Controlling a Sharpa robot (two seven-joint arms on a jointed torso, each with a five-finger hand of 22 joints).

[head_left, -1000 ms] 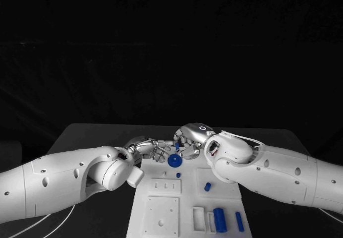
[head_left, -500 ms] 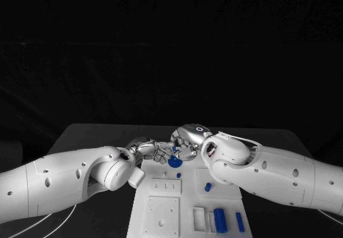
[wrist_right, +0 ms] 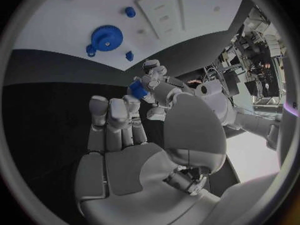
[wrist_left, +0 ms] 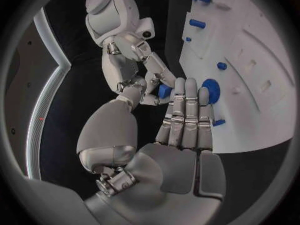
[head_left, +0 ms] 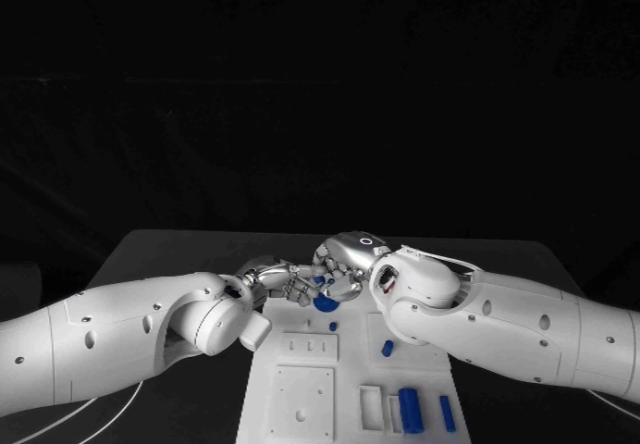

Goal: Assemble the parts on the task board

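Both robot hands meet at the far end of the task board [head_left: 350, 370]: our right robot hand pinches a small blue part [wrist_right: 137, 89], our left robot hand hovers beside it, fingers partly open, above the blue gear [head_left: 326, 302].

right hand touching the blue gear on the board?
Apart. The right wrist view shows the blue gear lying on the task board, with dark table between it and the right hand.
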